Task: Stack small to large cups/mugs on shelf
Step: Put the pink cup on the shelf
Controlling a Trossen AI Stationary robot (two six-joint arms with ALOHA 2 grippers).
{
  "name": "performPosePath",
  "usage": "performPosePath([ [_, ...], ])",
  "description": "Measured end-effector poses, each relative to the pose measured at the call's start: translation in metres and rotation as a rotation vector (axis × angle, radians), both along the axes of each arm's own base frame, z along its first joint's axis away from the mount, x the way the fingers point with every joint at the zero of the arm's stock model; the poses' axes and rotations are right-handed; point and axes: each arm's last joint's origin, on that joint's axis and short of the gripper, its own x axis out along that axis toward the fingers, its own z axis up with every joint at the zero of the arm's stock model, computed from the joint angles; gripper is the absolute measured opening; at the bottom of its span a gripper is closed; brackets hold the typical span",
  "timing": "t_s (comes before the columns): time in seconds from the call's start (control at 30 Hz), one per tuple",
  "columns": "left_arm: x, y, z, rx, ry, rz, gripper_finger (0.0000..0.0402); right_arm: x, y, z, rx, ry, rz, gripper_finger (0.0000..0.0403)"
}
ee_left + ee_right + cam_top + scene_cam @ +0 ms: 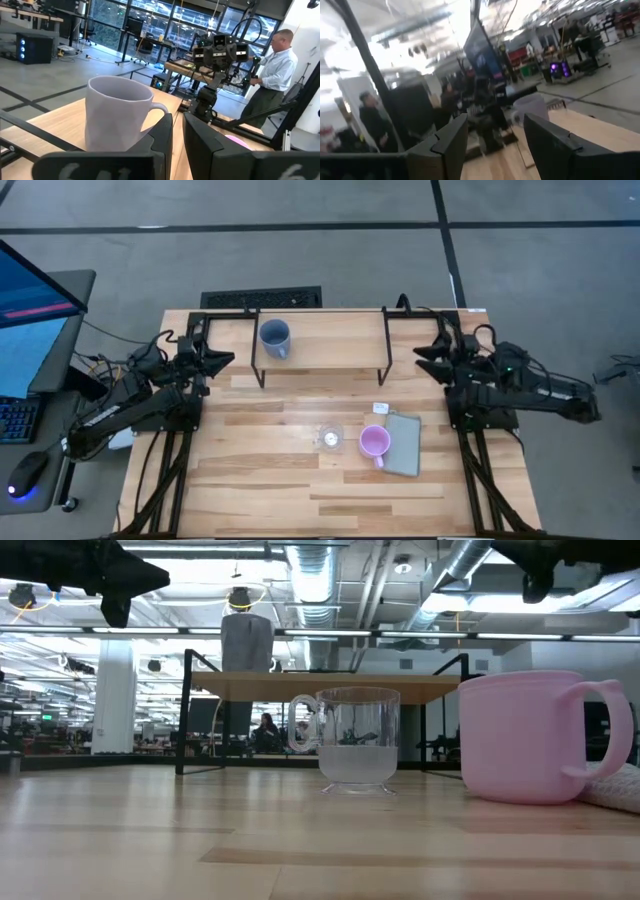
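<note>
The blue-grey mug (274, 337) stands upright on its base at the left end of the shelf (330, 340), whose board rests on black legs at the table's far middle. It also shows in the left wrist view (117, 112) and the low view (247, 641). The clear glass cup (330, 437) and the pink mug (374, 442) stand upright on the table nearer the front, and both show in the low view, the cup (355, 740) left of the pink mug (525, 735). My left gripper (226, 360) is shut and empty, just left of the shelf. My right gripper (420, 356) is open and empty, just right of the shelf.
A flat grey pad (404, 444) lies right beside the pink mug. A small white tag (380, 409) lies behind it. The shelf's black legs (257, 365) stand between the grippers and the table's middle. A person (272, 75) stands beyond the table's right side.
</note>
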Motion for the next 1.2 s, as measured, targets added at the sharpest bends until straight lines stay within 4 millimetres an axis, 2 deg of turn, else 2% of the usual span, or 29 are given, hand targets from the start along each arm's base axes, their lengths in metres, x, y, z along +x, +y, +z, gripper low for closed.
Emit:
performPosePath([
  [0.27,0.000,0.000,-0.002,-0.051,0.010,-0.001,0.0033,0.023,0.003,0.013,-0.038,0.220,0.053,0.0216],
  [0.7,0.000,0.001,-0.003,-0.049,0.021,0.024,0.0033,0.037,0.022,0.025,0.037,0.441,0.215,0.0216],
  [0.9,0.000,0.001,-0.003,0.000,0.037,0.020,0.0033,0.049,0.031,0.019,0.035,0.557,0.241,0.0212],
  [1.03,0.000,0.001,-0.004,0.011,0.041,0.019,0.0033,0.059,0.035,0.012,-0.010,0.692,0.194,0.0198],
  [1.2,0.000,0.001,-0.005,0.001,0.058,0.018,0.0033,0.074,0.041,0.006,-0.026,0.786,0.216,0.0176],
])
